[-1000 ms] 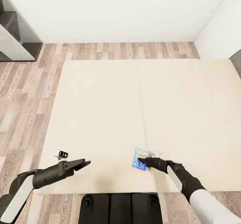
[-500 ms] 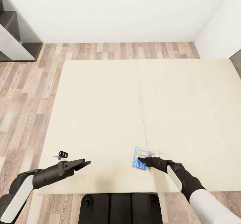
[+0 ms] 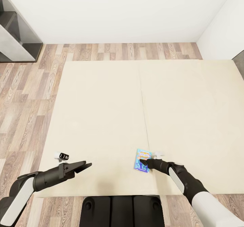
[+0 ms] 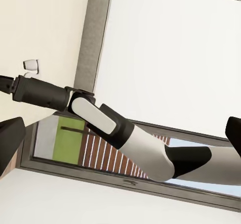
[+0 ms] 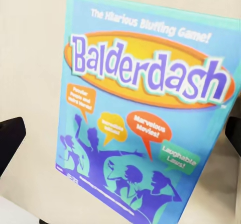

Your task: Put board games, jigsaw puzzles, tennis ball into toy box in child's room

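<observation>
A bedroom in a home, rendered in simulation.
A wide bed (image 3: 101, 111) with a plain beige mattress in 2 sections took up most of the wood-plank floor (image 3: 30, 94), hemmed by bare white walls (image 3: 122, 10). A grey shelf unit (image 3: 15, 33) stood in 1 corner, and a blue board game (image 3: 142, 160) lay on the mattress.
</observation>
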{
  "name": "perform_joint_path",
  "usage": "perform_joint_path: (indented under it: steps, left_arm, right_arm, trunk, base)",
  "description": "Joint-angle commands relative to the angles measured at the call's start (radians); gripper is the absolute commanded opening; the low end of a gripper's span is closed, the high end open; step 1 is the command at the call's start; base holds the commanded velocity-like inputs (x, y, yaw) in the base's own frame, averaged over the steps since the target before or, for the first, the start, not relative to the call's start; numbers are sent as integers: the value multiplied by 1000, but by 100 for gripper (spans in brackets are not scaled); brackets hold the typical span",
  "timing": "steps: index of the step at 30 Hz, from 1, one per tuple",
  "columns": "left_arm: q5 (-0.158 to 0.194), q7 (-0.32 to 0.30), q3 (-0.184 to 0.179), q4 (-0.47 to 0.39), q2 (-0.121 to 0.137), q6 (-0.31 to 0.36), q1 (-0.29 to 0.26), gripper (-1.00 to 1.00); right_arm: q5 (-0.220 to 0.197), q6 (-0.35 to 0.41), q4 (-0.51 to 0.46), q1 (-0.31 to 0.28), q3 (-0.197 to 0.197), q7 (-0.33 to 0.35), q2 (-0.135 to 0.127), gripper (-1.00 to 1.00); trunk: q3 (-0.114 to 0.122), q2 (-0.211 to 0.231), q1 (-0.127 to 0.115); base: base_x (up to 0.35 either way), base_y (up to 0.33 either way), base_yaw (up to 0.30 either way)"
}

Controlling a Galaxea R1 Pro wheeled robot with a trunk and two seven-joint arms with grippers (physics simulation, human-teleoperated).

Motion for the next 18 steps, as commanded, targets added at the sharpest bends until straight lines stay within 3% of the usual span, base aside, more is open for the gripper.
perform_joint_path:
  steps: [1,18]
  left_arm:
    - [2,-2,0,0,1,5,0,100]
    - [7,-3,0,0,4,5,-1,100]
  right_arm:
    - [-9,6,-2,0,4,-2,-1,100]
    - [-2,20,-7,-69,4,-13,50,100]
  trunk:
    - [-1,-1,1]
    - [-1,-1,1]
  base:
    - [0,0,0]
    - [0,0,0]
